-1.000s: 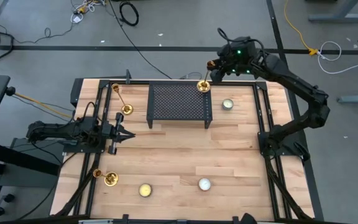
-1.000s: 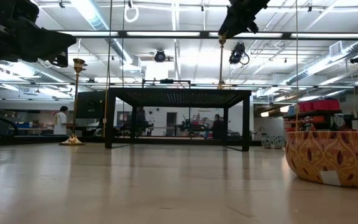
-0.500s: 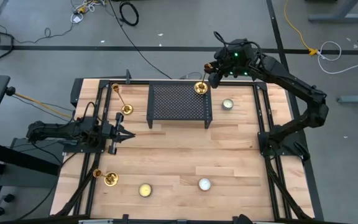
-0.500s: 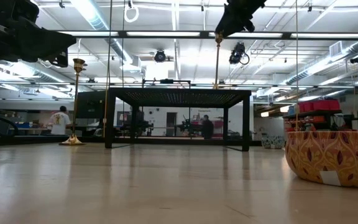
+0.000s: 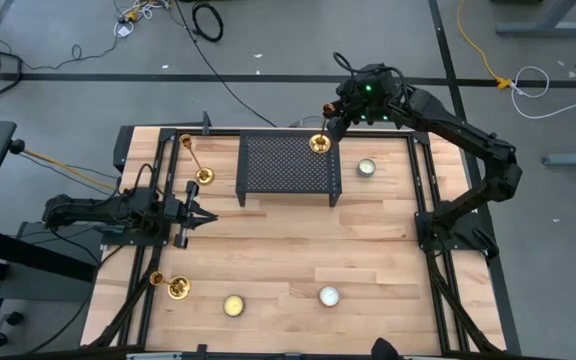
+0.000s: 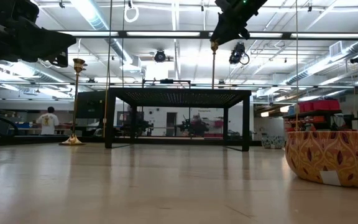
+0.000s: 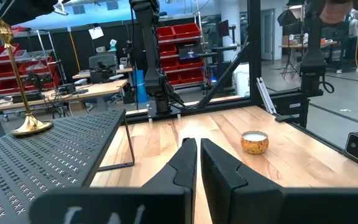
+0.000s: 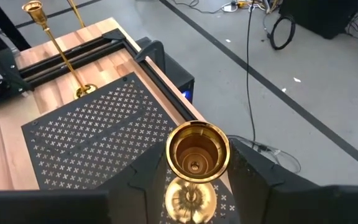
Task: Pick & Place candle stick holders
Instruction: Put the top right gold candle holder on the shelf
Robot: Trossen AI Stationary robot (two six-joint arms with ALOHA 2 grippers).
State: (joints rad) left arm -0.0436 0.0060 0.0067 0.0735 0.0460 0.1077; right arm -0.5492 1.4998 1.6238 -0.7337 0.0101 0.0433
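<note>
Wooden table [image 5: 268, 250]: mesh rack [image 5: 286, 165], three candlesticks [image 5: 194, 160], three candles [image 5: 329, 296].

My right pincer [image 8: 194, 186] is dark, closed on a shiny gold candlestick [image 8: 195, 155]. Two more gold candlesticks [image 5: 194, 158] [image 5: 171, 286] gleam on the pale, striped wood table [image 5: 368, 240]. The rack [image 5: 286, 163] is black mesh, punched with small crosses. The bowl [image 6: 331, 157] wears a red-and-gold leaf pattern. My left pincer [image 7: 194, 163] is black too.
</note>
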